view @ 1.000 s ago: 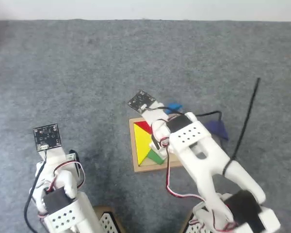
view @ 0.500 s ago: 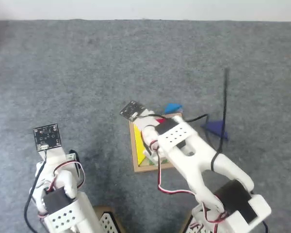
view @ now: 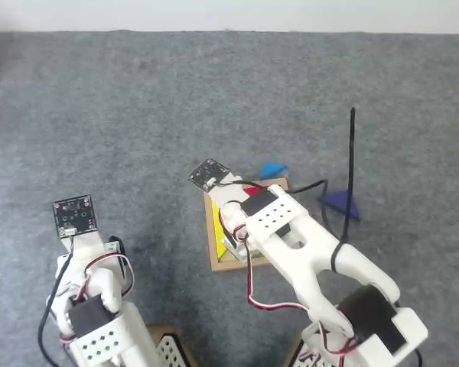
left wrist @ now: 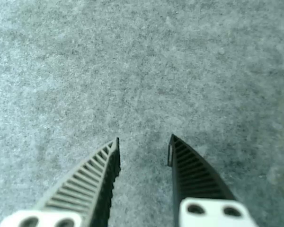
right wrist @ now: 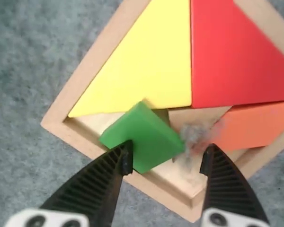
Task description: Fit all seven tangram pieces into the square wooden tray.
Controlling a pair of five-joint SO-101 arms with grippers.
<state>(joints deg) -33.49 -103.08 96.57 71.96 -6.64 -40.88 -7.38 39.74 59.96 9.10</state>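
**Seat the green piece flat before fetching the rest**

The right gripper (right wrist: pixel 169 150) hangs over the near corner of the tray (right wrist: pixel 57 124) with its jaws wide. They straddle the green piece (right wrist: pixel 142 137) without clamping it. One fingertip sits at the piece's corner, the other stands apart over bare wood. The green piece lies in the tray but looks tilted, with one edge riding up against the yellow piece (right wrist: pixel 142 66). The red piece (right wrist: pixel 232 52) and orange piece (right wrist: pixel 248 130) lie flush beside it.

The step in hand seems to be settling green into the open pocket between yellow, orange and the rim. To do it well:

- Nudge rather than regrip. A light sideways push from the touching finger should slide green off yellow's edge.
- Turn the piece so its edges run parallel to the pocket walls before pressing down. A skewed piece will jam.
- Keep the push gentle, because the tray could skid on the counter (left wrist: pixel 132 56) and the seated pieces could lift.
- Check that it sits level with its neighbours before lifting away.

The blue piece (view: pixel 273 170) lies just beyond the tray and the purple piece (view: pixel 341 202) off to its side. Both are on the counter and not yet placed.

The left gripper (left wrist: pixel 144 142) is well apart from the tray, open and empty above bare counter.
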